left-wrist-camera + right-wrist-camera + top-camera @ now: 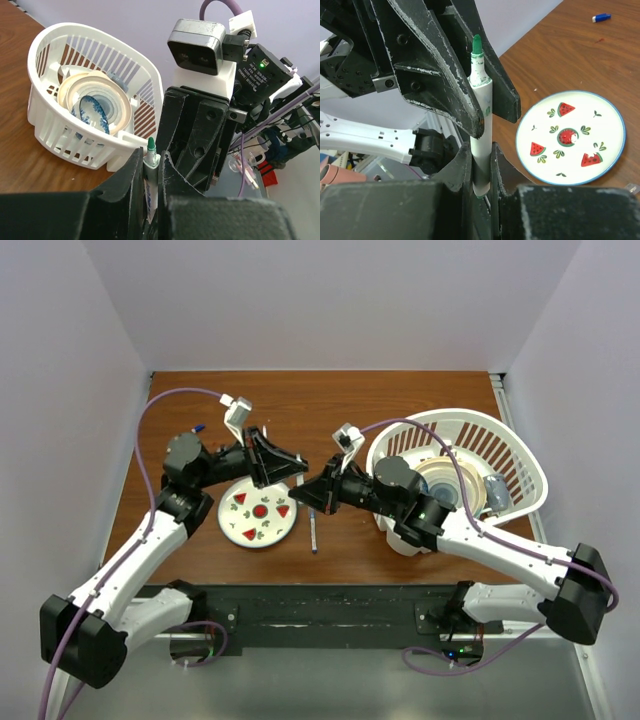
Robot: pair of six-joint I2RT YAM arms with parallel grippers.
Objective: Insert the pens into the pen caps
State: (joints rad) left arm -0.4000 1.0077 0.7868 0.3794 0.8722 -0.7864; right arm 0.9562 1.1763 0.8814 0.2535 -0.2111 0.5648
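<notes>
Both grippers meet above the table between the plate point(232, 523) and the basket point(520, 455). My left gripper point(296, 466) point(151, 157) is shut on a white pen point(150, 172) whose green tip pokes out past its fingers. In the right wrist view the same white pen point(481, 100) runs down into my right gripper point(481, 150) point(303, 490), which is shut on its barrel. A white pen point(313, 531) lies on the table just right of the plate. A blue cap point(201, 428) point(601, 17) lies at the far left. No other caps show.
The round white plate with watermelon marks point(610, 130) lies under the grippers. The white basket point(90, 30) holds dishes at the right. The right arm's wrist camera point(196, 47) faces my left gripper closely.
</notes>
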